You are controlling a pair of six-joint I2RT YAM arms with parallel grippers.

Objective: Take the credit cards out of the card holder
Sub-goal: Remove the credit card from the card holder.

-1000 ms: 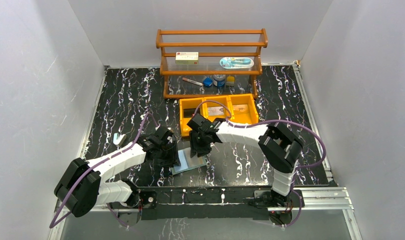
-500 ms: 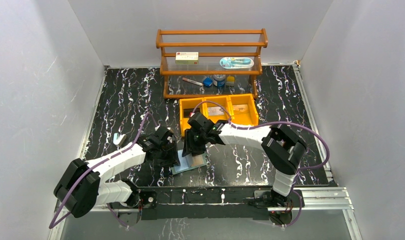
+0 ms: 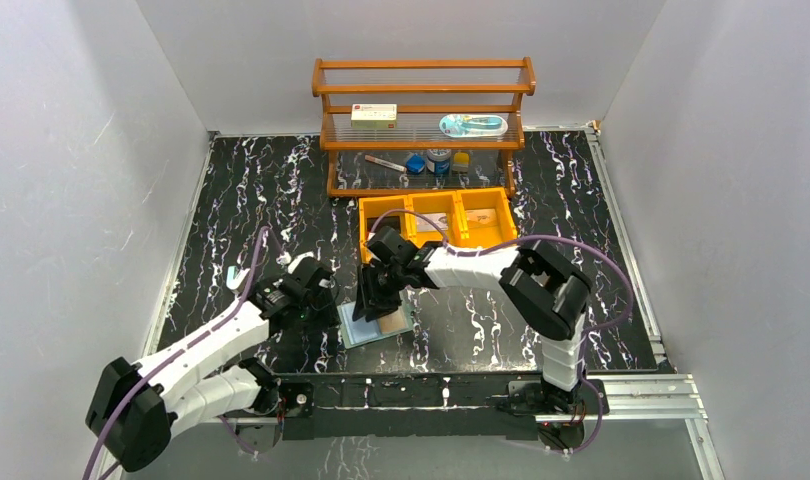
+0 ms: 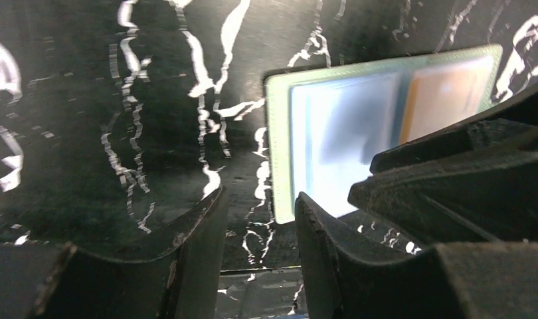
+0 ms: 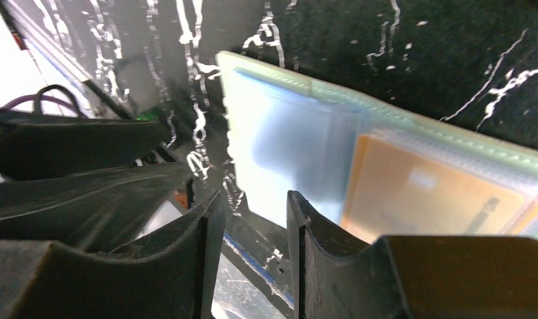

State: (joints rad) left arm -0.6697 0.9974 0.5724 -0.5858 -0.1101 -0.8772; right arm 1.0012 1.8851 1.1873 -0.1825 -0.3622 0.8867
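The sage-green card holder [image 3: 359, 332] lies open and flat on the black marbled table near the front edge. It also shows in the left wrist view [image 4: 333, 126] and the right wrist view [image 5: 286, 146]. An orange-tan credit card [image 3: 392, 322] sits in its right inner pocket [image 4: 446, 100] [image 5: 426, 193]. A greyish shape shows through the pale blue left pocket. My right gripper [image 3: 373, 297] [image 5: 252, 203] hovers over the holder's far left part, jaws apart and empty. My left gripper [image 3: 318, 293] [image 4: 258, 209] is left of the holder, jaws apart and empty.
An orange three-compartment bin [image 3: 484, 213] stands just behind the right gripper, with flat items inside. A wooden rack [image 3: 421, 90] at the back holds a white box with a red label [image 3: 373, 116] and small items. A small white object [image 3: 239, 277] lies at the left.
My left gripper has pulled back to the left, off the card holder. My right gripper has moved left and nearer, over the open holder; the orange card now shows.
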